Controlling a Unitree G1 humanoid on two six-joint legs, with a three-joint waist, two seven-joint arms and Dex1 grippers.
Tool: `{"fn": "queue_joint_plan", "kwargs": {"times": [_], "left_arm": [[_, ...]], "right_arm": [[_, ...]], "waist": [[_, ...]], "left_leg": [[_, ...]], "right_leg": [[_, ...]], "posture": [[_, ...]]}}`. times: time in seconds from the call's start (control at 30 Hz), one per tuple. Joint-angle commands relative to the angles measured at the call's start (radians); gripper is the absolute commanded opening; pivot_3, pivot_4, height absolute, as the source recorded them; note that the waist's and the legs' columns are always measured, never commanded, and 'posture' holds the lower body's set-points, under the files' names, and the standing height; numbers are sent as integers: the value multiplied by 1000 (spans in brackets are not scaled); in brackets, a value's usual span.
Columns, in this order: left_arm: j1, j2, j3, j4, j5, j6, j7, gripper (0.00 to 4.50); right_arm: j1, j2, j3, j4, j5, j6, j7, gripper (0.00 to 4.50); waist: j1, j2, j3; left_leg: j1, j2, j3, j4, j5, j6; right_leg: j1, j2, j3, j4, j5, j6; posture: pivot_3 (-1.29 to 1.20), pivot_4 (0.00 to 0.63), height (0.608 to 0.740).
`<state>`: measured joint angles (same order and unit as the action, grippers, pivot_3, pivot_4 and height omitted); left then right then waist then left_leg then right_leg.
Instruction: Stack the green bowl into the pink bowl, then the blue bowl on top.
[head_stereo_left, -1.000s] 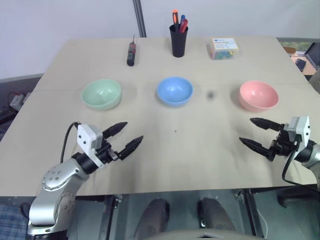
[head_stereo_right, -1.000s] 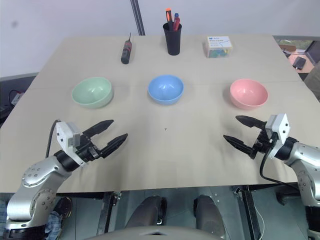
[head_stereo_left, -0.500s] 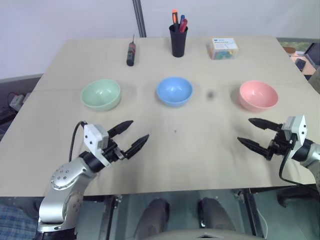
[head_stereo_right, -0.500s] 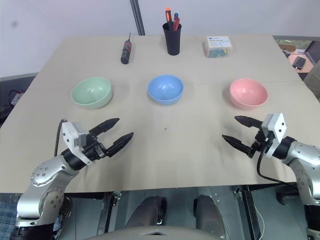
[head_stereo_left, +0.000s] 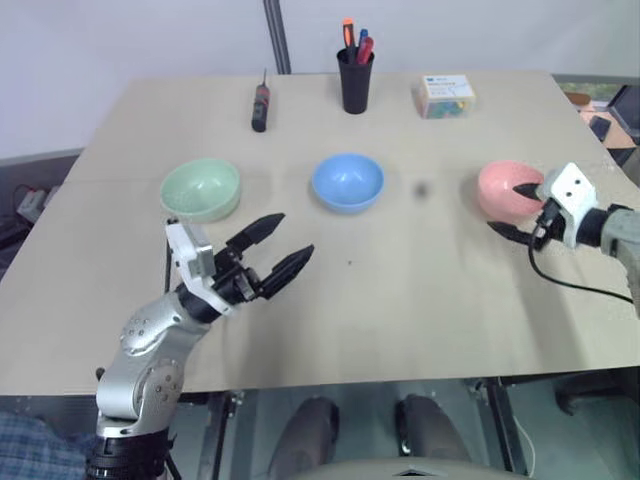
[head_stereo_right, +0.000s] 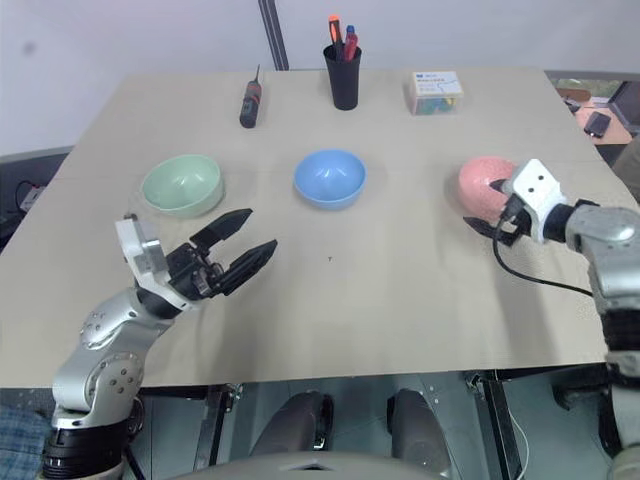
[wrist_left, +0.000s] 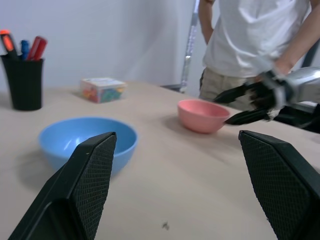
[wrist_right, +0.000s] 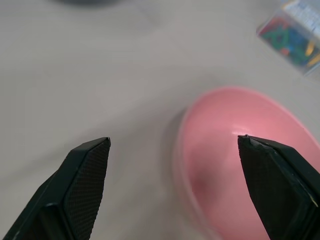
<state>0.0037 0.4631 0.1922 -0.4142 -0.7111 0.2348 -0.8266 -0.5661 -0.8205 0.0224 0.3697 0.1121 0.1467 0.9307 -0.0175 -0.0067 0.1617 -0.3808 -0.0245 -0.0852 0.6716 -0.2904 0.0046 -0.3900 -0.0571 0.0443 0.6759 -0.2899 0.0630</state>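
Observation:
Three bowls stand in a row across the table: the green bowl on the left, the blue bowl in the middle, the pink bowl on the right. My right gripper is open and straddles the pink bowl's near rim. One finger hangs over the inside of the pink bowl, the other over the table beside it. My left gripper is open and empty, raised above the table just near and right of the green bowl. It points toward the blue bowl.
At the table's far edge stand a black pen cup, a dark screwdriver and a small box of coloured clips. A person in a white shirt stands beyond the pink bowl's side of the table.
My right gripper has swung forward from the table's near right to the pink bowl's rim. My left gripper has risen and shifted right. Both stay open.

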Motion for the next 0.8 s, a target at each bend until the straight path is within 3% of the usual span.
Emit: {"fn": "queue_joint_plan", "kwargs": {"times": [0.03, 0.07, 0.2, 0.23, 0.33, 0.43, 0.47, 0.5, 0.7, 0.8], "left_arm": [[-7, -6, -4, -31, -12, -14, -5, 4142], [-6, -9, -8, -30, -10, -16, -6, 4142], [4, -14, -14, -33, -1, -25, -13, 4204], [7, -14, -13, -35, -1, -26, -13, 4204], [17, -15, -5, -38, -3, -28, -12, 4204], [25, -14, -4, -32, 3, -35, -18, 4204], [25, -14, -4, -29, 3, -36, -19, 4204], [27, -13, -3, -27, 3, -38, -20, 4204], [17, -8, 0, -10, 2, -43, -32, 4204], [21, 0, 11, 0, 5, -49, -42, 4204]], "right_arm": [[-94, 23, 57, 161, -85, -78, 0, 4310], [-121, 33, 82, 219, -111, -102, 10, 4310], [-206, 65, 148, 400, -196, -197, 5, 3281], [-217, 69, 151, 418, -200, -213, 8, 2668], [-235, 77, 150, 448, -204, -244, 19, 1973], [-234, 78, 147, 468, -211, -277, 27, 751], [-233, 78, 145, 471, -213, -282, 27, 599], [-231, 78, 143, 473, -214, -287, 28, 25], [-212, 69, 134, 421, -212, -310, 54, 25], [-146, 53, 139, 201, -164, -274, 141, 25]], "waist": [[0, 0, 0], [0, 0, 0], [0, 0, 0], [0, 0, 0], [0, 0, 0], [0, 0, 0], [-1, 0, 0], [-2, -1, -1], [-1, -1, -1], [-1, -1, -1]], "left_leg": [[-1, 0, 1, 0, 0, 0], [-3, 0, 1, 0, 0, 0], [-4, 0, 2, 0, 0, 0], [-3, 0, 2, 0, 0, 0], [-3, 0, 2, 0, 0, 0], [-3, 0, 2, 0, 0, 0], [-3, 0, 2, 0, 0, 0], [-2, 0, 2, 0, 0, 0], [-2, 1, 2, 0, 0, 0], [-2, 1, 2, 0, 0, 0]], "right_leg": [[-2, 0, 1, 0, 0, 0], [-3, 0, 1, 0, 0, 0], [-5, 0, 2, 0, 0, 0], [-5, 0, 2, 0, 0, 0], [-4, 0, 2, 1, 0, 0], [-4, 0, 2, 1, 0, 0], [-4, 0, 2, 1, 0, 0], [-4, 0, 3, 1, 0, 0], [-4, 0, 3, 2, 0, 0], [-4, 0, 2, 1, 0, 0]], "posture": [[0, 150, 740], [0, 150, 740], [0, 150, 740], [0, 150, 740], [0, 150, 740], [0, 150, 740], [0, 150, 740], [0, 150, 740], [0, 150, 740], [0, 150, 740]]}}
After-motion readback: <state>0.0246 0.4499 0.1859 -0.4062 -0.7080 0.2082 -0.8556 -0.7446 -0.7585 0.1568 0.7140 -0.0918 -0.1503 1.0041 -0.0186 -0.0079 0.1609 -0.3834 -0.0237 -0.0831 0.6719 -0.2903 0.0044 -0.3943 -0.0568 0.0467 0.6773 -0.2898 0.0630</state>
